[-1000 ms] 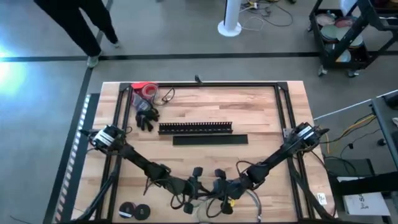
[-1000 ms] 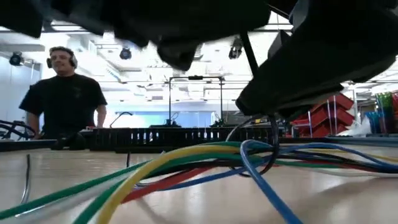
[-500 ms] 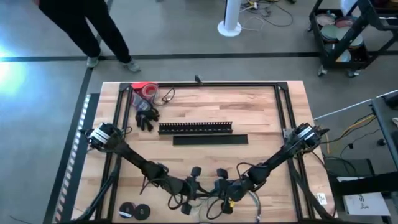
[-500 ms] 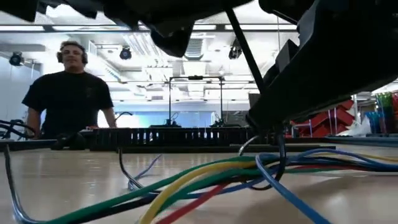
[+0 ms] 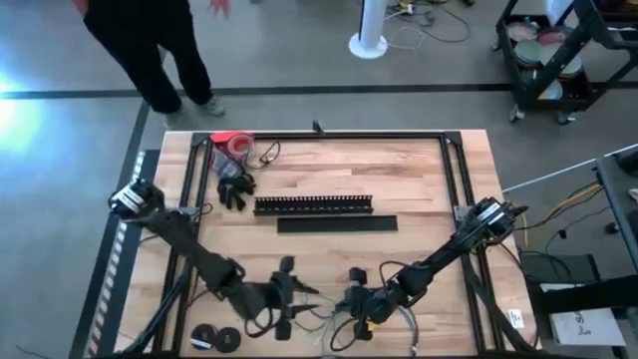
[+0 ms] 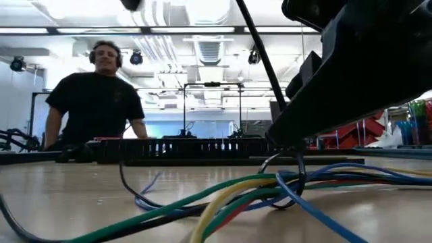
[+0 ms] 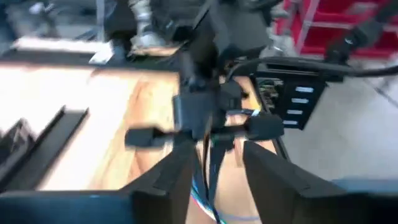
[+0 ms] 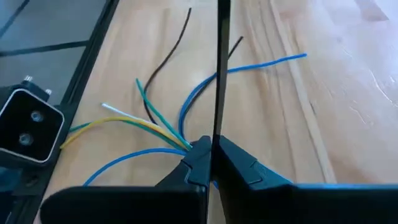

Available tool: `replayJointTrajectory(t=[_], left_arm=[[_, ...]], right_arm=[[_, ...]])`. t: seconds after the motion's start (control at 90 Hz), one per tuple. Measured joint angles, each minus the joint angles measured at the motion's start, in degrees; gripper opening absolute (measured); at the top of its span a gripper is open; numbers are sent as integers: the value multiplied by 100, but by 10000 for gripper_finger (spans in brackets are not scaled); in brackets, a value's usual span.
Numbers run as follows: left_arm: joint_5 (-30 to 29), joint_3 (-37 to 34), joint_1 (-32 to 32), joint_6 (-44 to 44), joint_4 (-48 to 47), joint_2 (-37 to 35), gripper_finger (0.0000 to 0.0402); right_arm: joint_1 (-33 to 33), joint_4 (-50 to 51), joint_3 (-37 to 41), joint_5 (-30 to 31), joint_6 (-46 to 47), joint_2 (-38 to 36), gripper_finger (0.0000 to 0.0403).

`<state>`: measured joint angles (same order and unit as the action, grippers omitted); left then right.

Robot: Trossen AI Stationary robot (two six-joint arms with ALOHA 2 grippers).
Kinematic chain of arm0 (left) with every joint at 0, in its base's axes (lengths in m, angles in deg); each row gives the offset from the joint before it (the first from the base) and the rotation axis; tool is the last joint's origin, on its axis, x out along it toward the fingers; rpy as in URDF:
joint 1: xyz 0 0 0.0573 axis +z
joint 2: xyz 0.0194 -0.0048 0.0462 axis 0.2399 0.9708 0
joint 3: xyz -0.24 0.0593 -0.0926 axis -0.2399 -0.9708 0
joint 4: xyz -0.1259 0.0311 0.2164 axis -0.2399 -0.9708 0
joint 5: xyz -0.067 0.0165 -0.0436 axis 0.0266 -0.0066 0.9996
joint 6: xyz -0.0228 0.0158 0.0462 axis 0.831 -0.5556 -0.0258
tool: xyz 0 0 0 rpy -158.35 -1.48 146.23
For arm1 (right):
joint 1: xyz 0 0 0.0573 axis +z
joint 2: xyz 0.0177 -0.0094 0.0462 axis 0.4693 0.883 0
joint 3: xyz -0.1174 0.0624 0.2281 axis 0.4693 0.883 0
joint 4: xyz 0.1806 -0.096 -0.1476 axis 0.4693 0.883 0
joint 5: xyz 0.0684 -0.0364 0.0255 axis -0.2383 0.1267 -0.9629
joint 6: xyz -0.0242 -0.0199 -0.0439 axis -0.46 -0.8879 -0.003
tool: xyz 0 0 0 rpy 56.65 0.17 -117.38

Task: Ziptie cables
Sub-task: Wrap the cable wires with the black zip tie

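We've got the bundle of thin coloured wires (image 5: 334,317) at the table's 6 o'clock edge. Right gripper (image 8: 210,163) is clamped on a thin black ziptie strip (image 8: 219,74); left gripper (image 7: 214,168) sits open at 7 o'clock. Best bet: pull the strip slowly, keeping wires bunched.

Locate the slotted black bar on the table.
In the high view the slotted black bar lies mid-table, just behind the flat black strip, right of the black glove.
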<state>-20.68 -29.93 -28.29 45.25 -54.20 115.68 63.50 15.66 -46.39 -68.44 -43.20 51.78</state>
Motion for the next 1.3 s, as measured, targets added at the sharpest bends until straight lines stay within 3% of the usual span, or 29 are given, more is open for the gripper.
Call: replayJointTrajectory(t=[0.144,0.356,0.756,1.056,1.3], left_arm=[[-825,-14,-240,1131,192,698,168],[-937,270,-164,1481,600,1440,174],[-742,325,-189,1826,600,1595,177],[-647,318,-328,2184,452,1597,190],[-532,439,-343,1645,-292,1152,181]], right_arm=[[0,12,-32,17,-49,0,2],[0,23,-108,-12,-57,0,3],[-20,1148,-879,-311,-242,-9,95],[-30,1482,-994,-395,-284,-9,114],[-13,3109,-1443,-425,473,-177,137]])
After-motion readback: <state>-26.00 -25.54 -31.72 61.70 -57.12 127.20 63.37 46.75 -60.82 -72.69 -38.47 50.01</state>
